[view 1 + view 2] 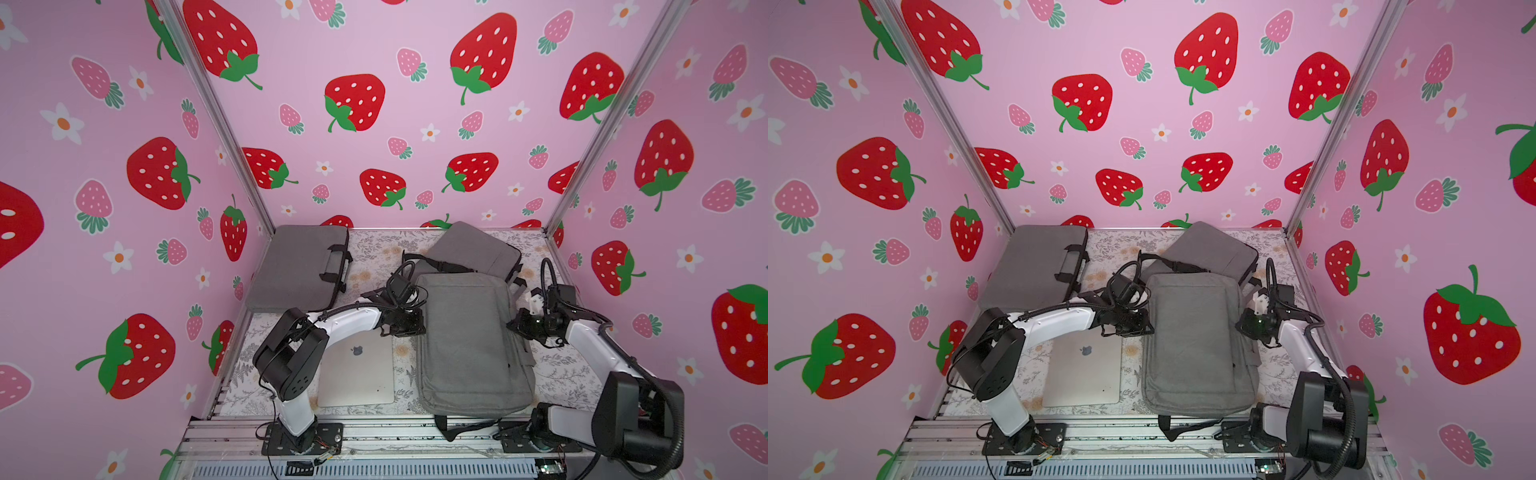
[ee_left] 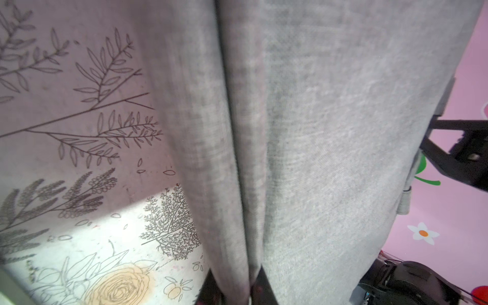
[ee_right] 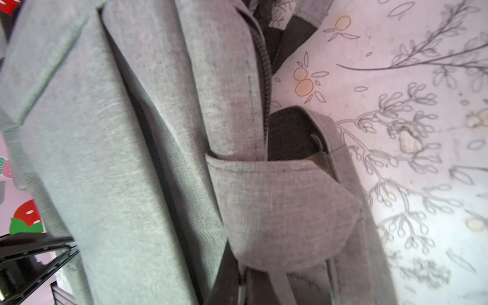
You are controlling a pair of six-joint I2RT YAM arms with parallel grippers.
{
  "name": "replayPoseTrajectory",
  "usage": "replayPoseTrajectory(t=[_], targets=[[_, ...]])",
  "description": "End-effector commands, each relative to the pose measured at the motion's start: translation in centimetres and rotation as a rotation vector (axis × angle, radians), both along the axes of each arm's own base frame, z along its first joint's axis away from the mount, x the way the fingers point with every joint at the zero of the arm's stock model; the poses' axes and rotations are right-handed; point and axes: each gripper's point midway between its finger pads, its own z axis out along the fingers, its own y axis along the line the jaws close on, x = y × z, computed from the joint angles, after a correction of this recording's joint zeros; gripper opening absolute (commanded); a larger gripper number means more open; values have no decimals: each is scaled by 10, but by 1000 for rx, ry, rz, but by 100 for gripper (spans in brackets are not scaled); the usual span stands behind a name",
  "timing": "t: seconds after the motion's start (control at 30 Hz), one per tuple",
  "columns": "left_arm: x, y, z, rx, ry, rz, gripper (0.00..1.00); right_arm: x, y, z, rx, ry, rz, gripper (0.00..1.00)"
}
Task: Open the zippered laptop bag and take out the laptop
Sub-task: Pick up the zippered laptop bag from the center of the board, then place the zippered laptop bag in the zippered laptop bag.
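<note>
Laptop bag, grey fabric, lies flat mid-counter between both arms. 2 other grey bags sit behind it. Silver laptop lies bare on the counter just beside the bag's left edge, partly under the left arm. Whether another is inside this bag cannot be told.

Left fingers: together, clamped on a raised fold of the bag's fabric at its left edge. Right fingers: together, pinching grey fabric by a side flap on the bag's right edge, close to the zip. Zip teeth look parted near the flap, with dark lining showing; extent unclear.

Handling, judged: shell is soft and limp, so it bunches and lifts rather than resisting a pull. Hold a seam or flap, not loose panel. Zip wants counter-tension from the opposite side. Laptop is stiff, smooth, fairly heavy and slippery: take it by an edge and slide it, no drops.
</note>
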Motion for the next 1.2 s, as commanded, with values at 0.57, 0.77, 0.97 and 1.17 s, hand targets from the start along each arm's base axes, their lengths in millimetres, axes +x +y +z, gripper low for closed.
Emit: replayPoseTrajectory(t=[0.57, 0.77, 0.97, 1.17], targets=[[62, 3, 124, -98, -180, -118, 0, 5, 87, 138, 357, -216, 145, 0], [106, 24, 140, -92, -209, -67, 0, 23, 109, 148, 408, -225, 150, 0], [145, 37, 134, -55, -212, -35, 0, 42, 132, 166, 447, -255, 165, 0], [186, 49, 108, 6, -202, -4, 0, 53, 151, 164, 465, -239, 183, 0]])
